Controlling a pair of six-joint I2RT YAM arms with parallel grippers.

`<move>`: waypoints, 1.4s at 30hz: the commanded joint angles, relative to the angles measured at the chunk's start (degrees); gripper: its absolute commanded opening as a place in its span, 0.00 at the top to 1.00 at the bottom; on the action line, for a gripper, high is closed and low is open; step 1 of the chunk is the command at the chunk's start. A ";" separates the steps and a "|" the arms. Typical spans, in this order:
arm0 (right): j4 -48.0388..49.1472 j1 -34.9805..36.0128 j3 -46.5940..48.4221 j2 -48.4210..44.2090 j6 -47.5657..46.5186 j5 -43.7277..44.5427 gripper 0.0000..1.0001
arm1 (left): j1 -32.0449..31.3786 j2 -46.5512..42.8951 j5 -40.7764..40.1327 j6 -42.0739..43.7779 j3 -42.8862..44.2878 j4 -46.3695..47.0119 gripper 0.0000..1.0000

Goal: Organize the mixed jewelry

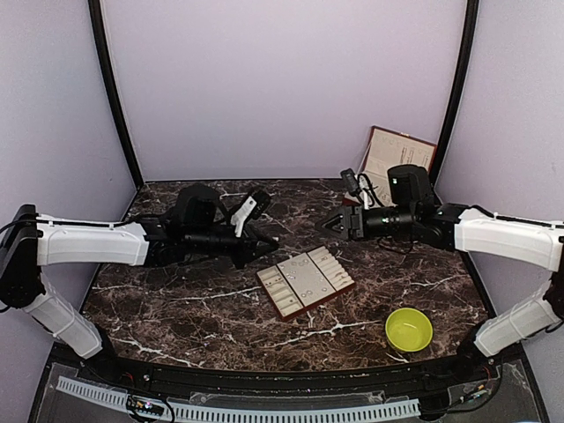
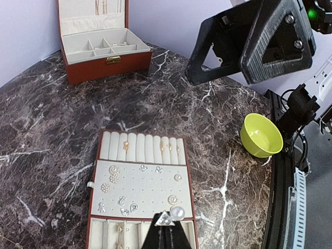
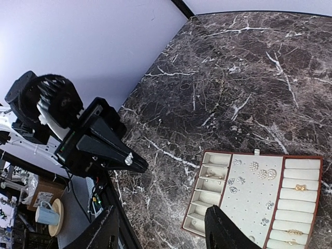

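No legible text, it seems.

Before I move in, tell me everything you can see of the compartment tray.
The compartment tray is flat and rectangular, reddish-brown outside, cream-lined, seemingly padded fabric. Three sections: ring rolls holding a few rings, a perforated middle panel carrying studs, and a slotted section. It lies flat, turned askew, on the marble table; nothing else touches it.
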 commanded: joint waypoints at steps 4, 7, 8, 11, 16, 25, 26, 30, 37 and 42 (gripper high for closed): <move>-0.65 4.93 0.70 0.24 -2.65 8.52 0.43 | 4.35 -0.87 9.37 3.85 6.04 -13.59 1.00; 0.65 6.89 1.16 1.86 -1.76 9.66 0.45 | 4.78 -0.35 9.21 6.02 6.12 -13.70 1.00; 1.42 7.49 1.14 2.34 -1.37 9.69 0.46 | 4.80 -0.38 9.55 6.80 5.95 -13.35 1.00; 3.93 9.58 1.10 3.81 -0.62 9.63 0.48 | 4.79 -0.08 10.67 7.98 5.24 -12.93 1.00; 5.55 12.54 2.72 6.87 -0.60 10.05 0.54 | 4.81 0.42 11.76 8.63 4.91 -13.97 1.00; 2.90 15.46 9.09 12.10 -2.71 13.97 0.66 | 4.67 1.35 12.98 9.42 5.67 -14.85 1.00; 2.61 15.70 9.73 12.73 -2.87 14.28 0.67 | 4.65 1.52 13.10 9.43 5.86 -15.95 1.00; 0.53 16.46 11.84 14.69 -3.35 15.33 0.73 | 4.55 1.56 13.11 9.50 5.92 -16.30 1.00; -1.09 16.66 13.58 16.21 -3.47 16.96 0.78 | 4.56 1.62 12.73 9.55 5.95 -16.26 1.00; -1.13 16.74 14.27 16.99 -2.86 16.79 0.81 | 4.46 1.53 12.57 9.74 5.95 -16.45 1.00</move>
